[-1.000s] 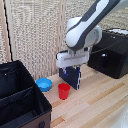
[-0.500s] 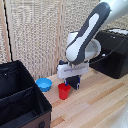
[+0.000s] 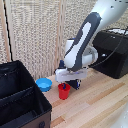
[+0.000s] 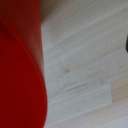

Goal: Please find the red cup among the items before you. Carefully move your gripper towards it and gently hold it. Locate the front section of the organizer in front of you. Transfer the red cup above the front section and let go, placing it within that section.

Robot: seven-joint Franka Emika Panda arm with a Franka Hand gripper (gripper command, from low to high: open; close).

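Observation:
The red cup (image 3: 63, 91) stands upright on the wooden table, beside the blue bowl. My gripper (image 3: 69, 85) straddles the cup's wall, with one blue-tipped finger inside the cup and the other outside; the jaws look apart and hold nothing. In the wrist view the red cup (image 4: 20, 70) fills one side, very close, and a dark finger edge (image 4: 126, 46) shows at the opposite border. The black fabric organizer (image 3: 31, 98) stands at the exterior view's left. Its front section (image 3: 22, 114) is the nearer compartment, with a small dark tag on the outer wall.
A shallow blue bowl (image 3: 44, 84) sits just to the exterior view's left of the cup, between it and the organizer. A hard black boxy appliance (image 3: 114, 54) stands at the right. A woven screen (image 3: 40, 35) backs the table.
The arm has lowered, bringing the gripper down onto the red cup. The cup and bowl have not moved.

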